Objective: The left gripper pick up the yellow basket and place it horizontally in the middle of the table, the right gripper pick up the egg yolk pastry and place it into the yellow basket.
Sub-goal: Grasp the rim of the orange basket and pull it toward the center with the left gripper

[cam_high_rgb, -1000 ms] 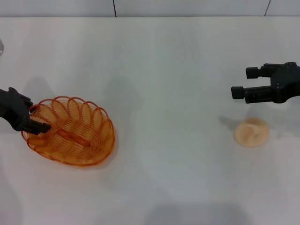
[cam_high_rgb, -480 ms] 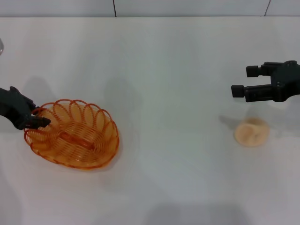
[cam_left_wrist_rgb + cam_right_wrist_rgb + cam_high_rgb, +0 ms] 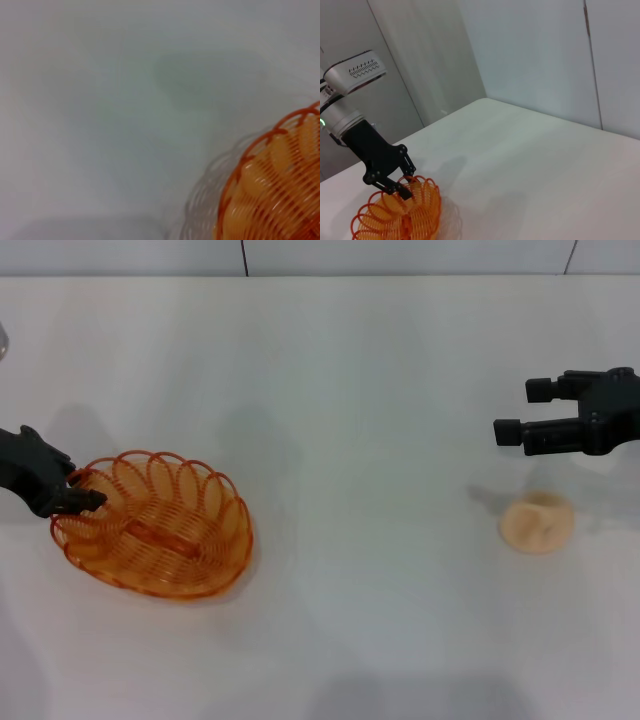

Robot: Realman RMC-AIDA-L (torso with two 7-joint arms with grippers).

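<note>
I count one yellow basket (image 3: pixel 152 524), one egg yolk pastry (image 3: pixel 537 522) and two grippers on the table (image 3: pixel 350 380). Nearest to my head camera is the basket, on the left part of the table, well apart from the middle. It rests on the surface with its opening up and its long side running slanted. The left gripper (image 3: pixel 78 496) comes in from the left edge and its fingers are closing on the looped rim at the basket's left end; in the right wrist view I see the same claw (image 3: pixel 400 186) reaching down from a black wrist and a white arm with a green light, closing on the rim there. The left wrist view shows only a part of the basket rim (image 3: pixel 270 195) above the white top.

The pastry lies on the right part of the table, alone, far from the basket. A little farther back, the right gripper (image 3: pixel 518 412) hangs above the table, beyond the pastry and not touching it. Its two prongs point to the left and stand apart with nothing between them
</note>
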